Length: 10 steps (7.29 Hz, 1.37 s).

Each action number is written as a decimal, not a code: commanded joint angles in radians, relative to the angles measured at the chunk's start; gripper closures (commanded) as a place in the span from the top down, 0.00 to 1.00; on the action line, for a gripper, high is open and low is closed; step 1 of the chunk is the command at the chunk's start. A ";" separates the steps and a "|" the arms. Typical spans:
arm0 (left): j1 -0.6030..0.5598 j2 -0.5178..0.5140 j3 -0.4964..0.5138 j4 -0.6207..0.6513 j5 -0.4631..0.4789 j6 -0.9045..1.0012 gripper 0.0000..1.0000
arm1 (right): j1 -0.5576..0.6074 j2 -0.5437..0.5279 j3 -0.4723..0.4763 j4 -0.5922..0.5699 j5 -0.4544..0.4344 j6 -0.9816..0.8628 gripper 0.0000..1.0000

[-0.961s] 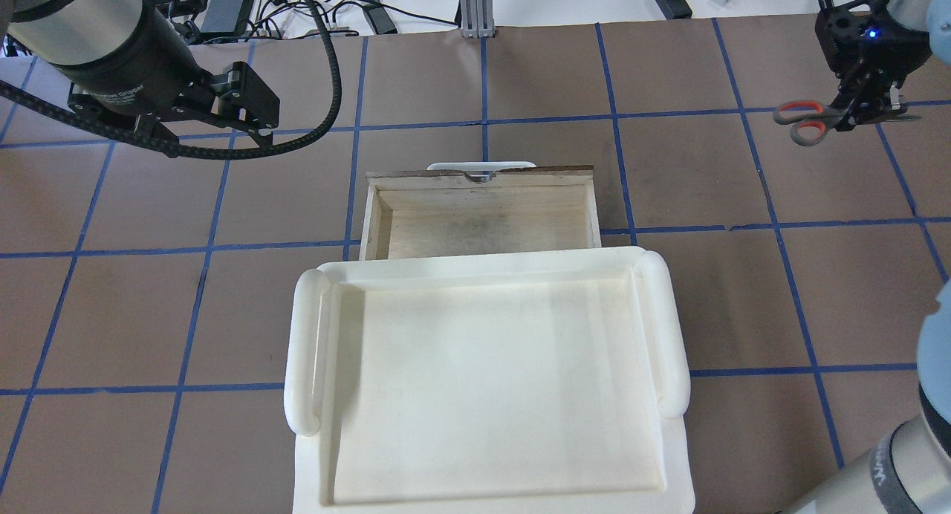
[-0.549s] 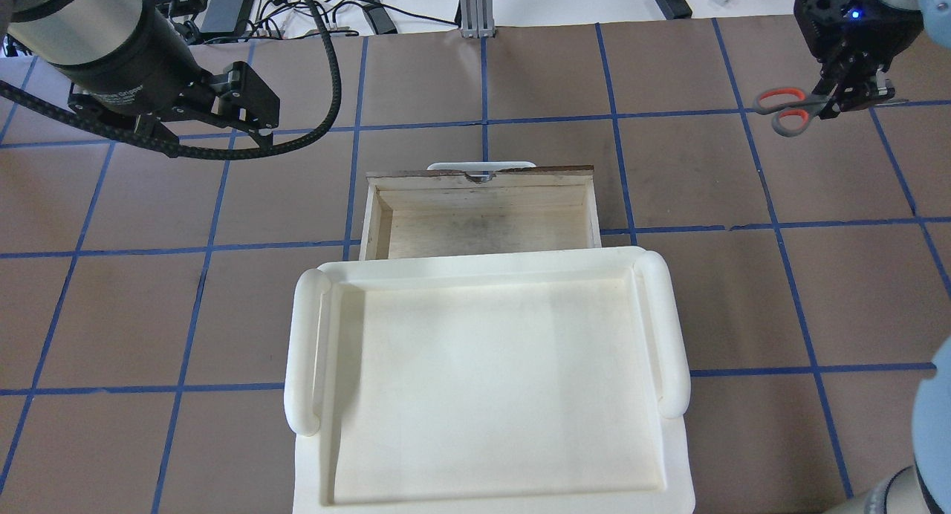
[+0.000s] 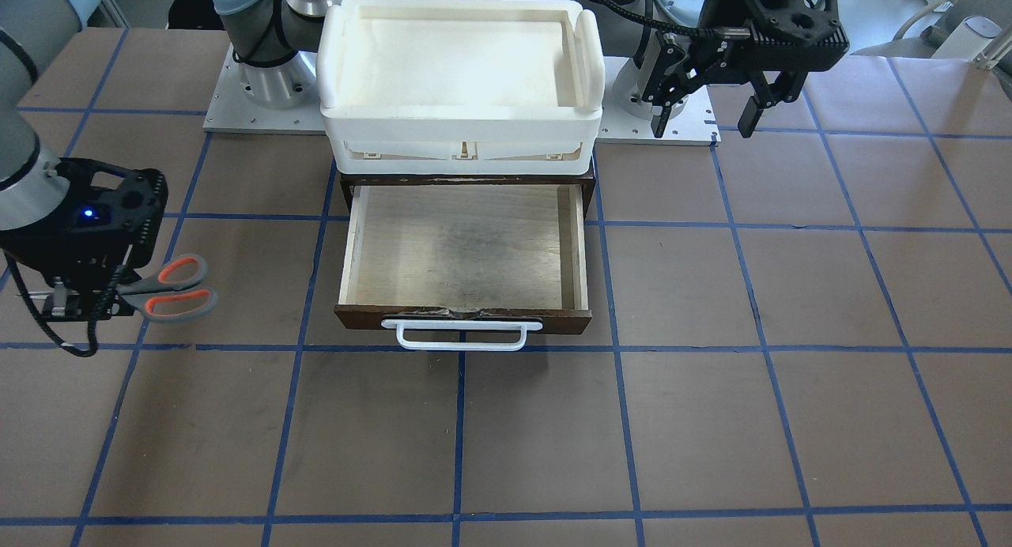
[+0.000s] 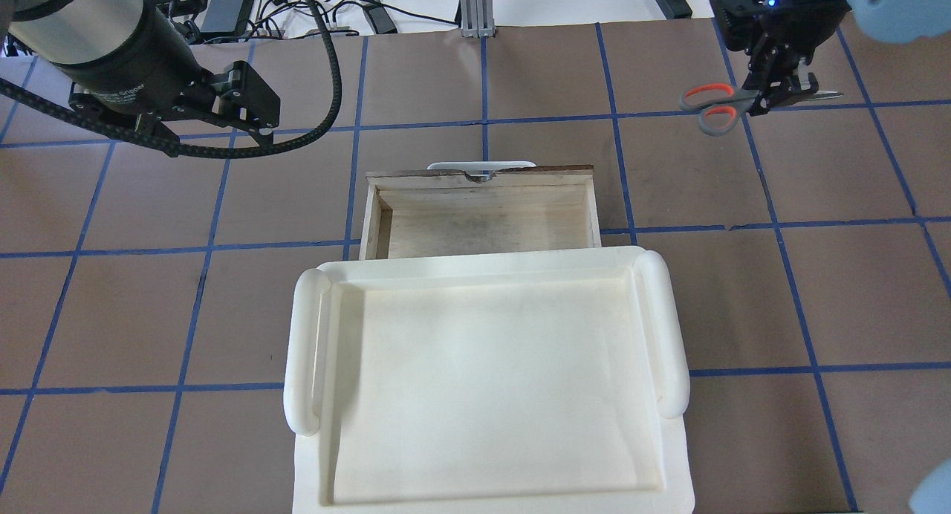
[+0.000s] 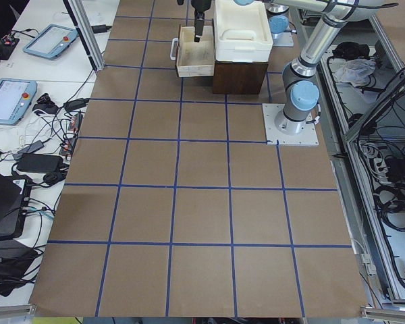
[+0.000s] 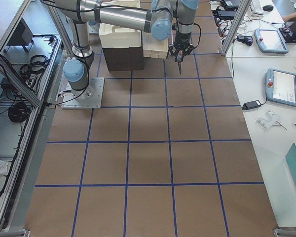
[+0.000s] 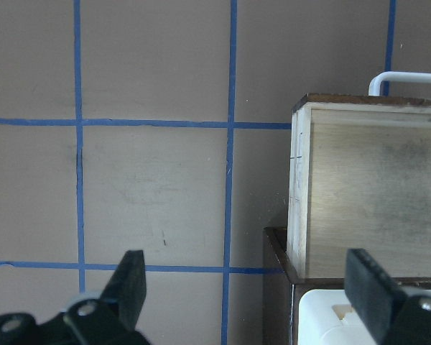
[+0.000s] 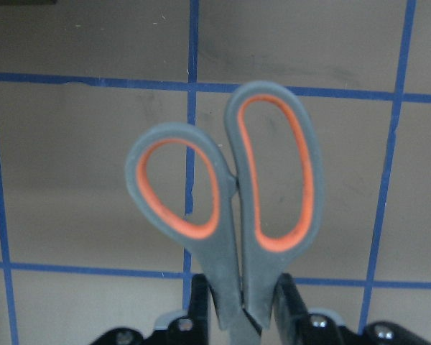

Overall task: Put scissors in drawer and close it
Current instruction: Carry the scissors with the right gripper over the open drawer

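The scissors (image 4: 709,109), grey handles lined orange-red, hang above the table at the far right, held at the pivot by my right gripper (image 4: 773,98), which is shut on them. The handle loops point toward the drawer; the blades stick out the other side. The right wrist view shows the loops (image 8: 230,208) above the closed fingers (image 8: 286,302). The wooden drawer (image 4: 483,178) stands pulled open and empty, its white bar handle (image 3: 462,335) at the front. My left gripper (image 4: 260,124) is open and empty, hovering left of the drawer (image 7: 373,194).
A large white plastic tray (image 4: 304,350) sits on top of the dark cabinet (image 3: 345,191) that holds the drawer. The table is brown paper with blue tape lines. Cables and power bricks (image 4: 230,5) lie beyond the far edge.
My right gripper has carried the scissors to the left, toward the drawer's side, and slightly farther away. The left arm and the drawer have not moved.
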<state>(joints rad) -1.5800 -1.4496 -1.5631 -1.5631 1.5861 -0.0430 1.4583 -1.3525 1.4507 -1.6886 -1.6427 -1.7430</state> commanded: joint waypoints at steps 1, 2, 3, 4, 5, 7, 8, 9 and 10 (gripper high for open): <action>0.000 0.000 0.000 0.000 0.000 0.000 1.00 | 0.126 -0.010 -0.001 0.006 0.000 0.132 0.00; 0.000 0.000 0.000 0.000 0.000 0.000 1.00 | 0.182 -0.010 0.000 0.007 0.000 0.198 0.00; 0.000 0.000 0.000 0.000 0.000 0.000 1.00 | 0.226 -0.010 0.000 0.023 0.001 0.264 0.00; 0.000 0.000 0.000 0.000 0.000 0.000 1.00 | 0.262 -0.008 0.000 0.026 0.004 0.304 0.00; 0.000 0.000 0.000 0.000 0.000 0.000 1.00 | 0.296 -0.007 0.002 0.026 0.021 0.342 0.00; 0.000 0.000 0.000 0.000 0.000 0.000 1.00 | 0.347 -0.001 0.008 0.026 0.046 0.396 0.00; 0.000 0.000 0.000 0.000 0.000 0.000 1.00 | 0.361 0.009 0.010 0.024 0.070 0.410 0.00; 0.000 0.000 0.000 0.000 0.000 0.000 1.00 | 0.379 0.022 0.010 0.023 0.073 0.443 0.00; 0.000 0.000 0.000 0.000 0.002 0.000 1.00 | 0.408 0.035 0.010 0.015 0.070 0.485 0.00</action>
<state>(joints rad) -1.5800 -1.4496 -1.5631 -1.5631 1.5865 -0.0430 1.8358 -1.3328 1.4598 -1.6672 -1.5747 -1.3028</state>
